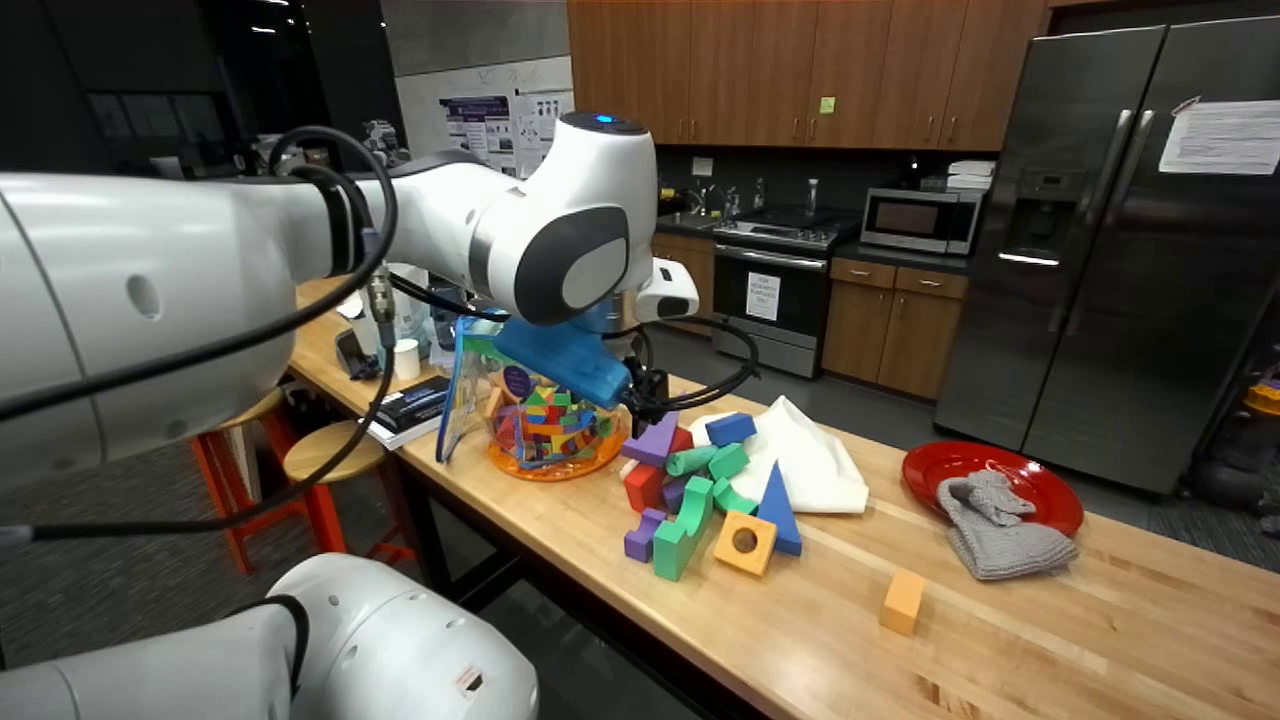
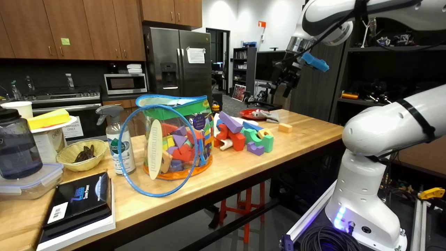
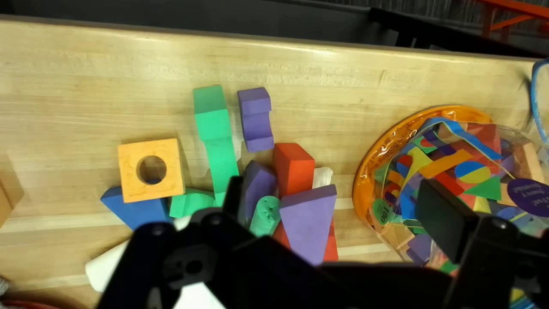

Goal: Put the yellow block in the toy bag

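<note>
The yellow block [image 1: 902, 602], a small orange-yellow block, lies alone on the wooden table; it also shows in an exterior view [image 2: 285, 128]. Only its edge shows at the left border of the wrist view [image 3: 3, 206]. The toy bag [image 2: 202, 106], clear with a green band and orange base, stands on the table full of coloured blocks. Its blue-rimmed round lid hangs open at the side. The bag also shows in an exterior view [image 1: 545, 468] and in the wrist view [image 3: 371, 167]. My gripper [image 3: 341, 210] is open and empty, raised above the table over the block pile; it also shows in an exterior view [image 2: 279, 90].
A loose pile of blocks, including a yellow block with a hole [image 1: 728, 550], lies between the bag and the yellow block. A white cloth [image 1: 810, 460] lies behind the pile. A red plate [image 1: 925, 468] holds a grey cloth [image 1: 1010, 548]. A spray bottle [image 2: 120, 150] stands beside the bag.
</note>
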`<action>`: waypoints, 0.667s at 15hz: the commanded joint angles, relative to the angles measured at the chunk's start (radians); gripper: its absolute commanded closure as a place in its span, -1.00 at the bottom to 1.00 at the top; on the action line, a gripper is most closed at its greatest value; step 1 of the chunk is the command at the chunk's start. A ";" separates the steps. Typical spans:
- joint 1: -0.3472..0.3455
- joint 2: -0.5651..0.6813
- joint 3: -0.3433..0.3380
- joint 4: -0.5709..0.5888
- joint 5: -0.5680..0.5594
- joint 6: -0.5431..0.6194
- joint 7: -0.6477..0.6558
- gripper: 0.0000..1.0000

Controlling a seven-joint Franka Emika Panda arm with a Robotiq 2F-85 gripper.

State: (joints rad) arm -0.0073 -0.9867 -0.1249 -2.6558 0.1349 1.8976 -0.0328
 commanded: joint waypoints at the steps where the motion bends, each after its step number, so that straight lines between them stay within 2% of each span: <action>1: -0.008 -0.001 0.001 0.003 -0.003 -0.008 -0.037 -1.00; 10: -0.007 0.002 0.005 0.002 0.005 -0.008 -0.059 -1.00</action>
State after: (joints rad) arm -0.0071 -0.9867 -0.1249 -2.6568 0.1348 1.8934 -0.0872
